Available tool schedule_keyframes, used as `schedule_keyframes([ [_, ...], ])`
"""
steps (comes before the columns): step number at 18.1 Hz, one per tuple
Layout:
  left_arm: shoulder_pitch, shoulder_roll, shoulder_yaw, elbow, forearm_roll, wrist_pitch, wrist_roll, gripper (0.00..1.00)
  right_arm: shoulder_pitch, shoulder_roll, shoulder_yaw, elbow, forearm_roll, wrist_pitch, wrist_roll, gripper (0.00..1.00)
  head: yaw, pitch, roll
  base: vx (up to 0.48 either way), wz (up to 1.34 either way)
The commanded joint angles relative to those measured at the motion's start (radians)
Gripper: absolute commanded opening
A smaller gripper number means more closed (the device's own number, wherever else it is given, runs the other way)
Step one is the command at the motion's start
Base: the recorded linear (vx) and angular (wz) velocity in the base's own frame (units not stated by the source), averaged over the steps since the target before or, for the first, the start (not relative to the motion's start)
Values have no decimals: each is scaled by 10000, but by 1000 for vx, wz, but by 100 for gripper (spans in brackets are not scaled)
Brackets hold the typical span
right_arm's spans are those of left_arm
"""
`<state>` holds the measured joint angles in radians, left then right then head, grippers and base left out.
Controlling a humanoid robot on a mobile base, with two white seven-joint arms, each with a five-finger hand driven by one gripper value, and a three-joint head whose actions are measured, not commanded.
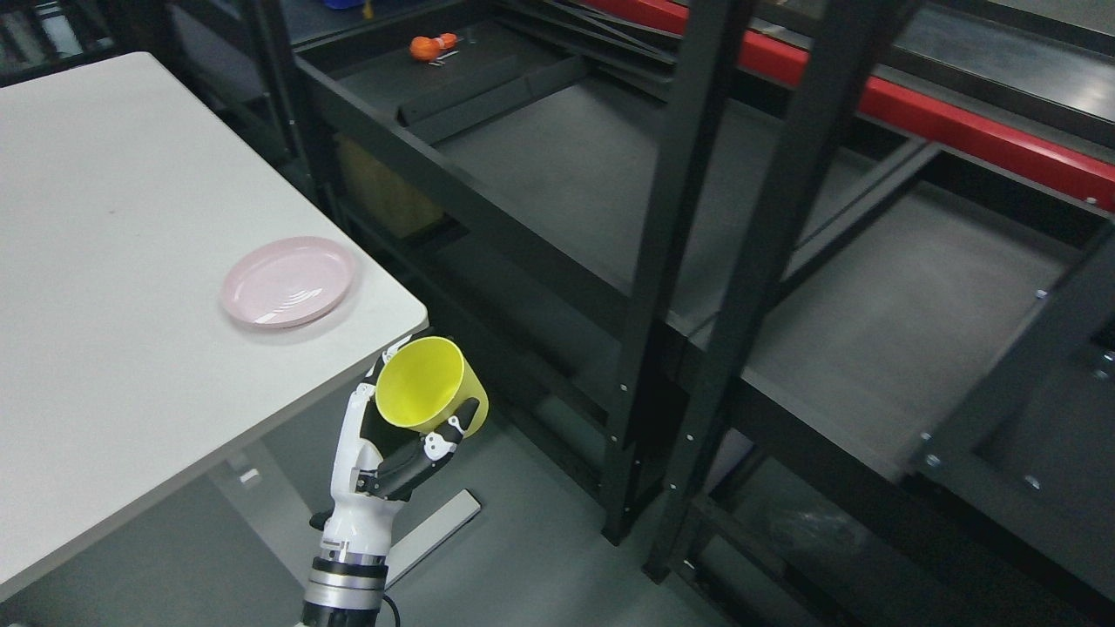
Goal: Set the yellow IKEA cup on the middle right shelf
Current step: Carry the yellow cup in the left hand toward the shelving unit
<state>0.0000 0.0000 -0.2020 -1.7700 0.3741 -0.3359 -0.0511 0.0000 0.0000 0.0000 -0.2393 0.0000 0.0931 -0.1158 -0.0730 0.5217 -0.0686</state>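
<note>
One hand in frame, the left hand (383, 453), fingers wrapped round the yellow cup (429, 386), holding it tilted in the air just off the white table (104, 261) corner, pink plate (288, 281) nearby on top, black shelf (871, 331) well apart to the right.

1 cup (431, 386) — 1 plate (288, 281)

The left hand (383, 453) holds the cup (431, 386) just off the near corner of the desk (113, 287), which spreads to the hand's left and beyond it. On the desk, a plate (287, 281) lies just beyond the hand, near that corner. The shelf rack (697, 261) stands to the hand's right and farther back.
</note>
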Motion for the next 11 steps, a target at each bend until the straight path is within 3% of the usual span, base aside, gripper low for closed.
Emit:
schedule_keyframes([
  [1,-61,174,-1431,-48,1,-153,5,0,138,-175,169,0,-245,5,-8,99,0,0,0,-240,-801],
  [11,-61,174,-2673,-48,1,-690,-11,0,138,-175,169,0,-245,5,-8,99,0,-4,0,-238,-922],
])
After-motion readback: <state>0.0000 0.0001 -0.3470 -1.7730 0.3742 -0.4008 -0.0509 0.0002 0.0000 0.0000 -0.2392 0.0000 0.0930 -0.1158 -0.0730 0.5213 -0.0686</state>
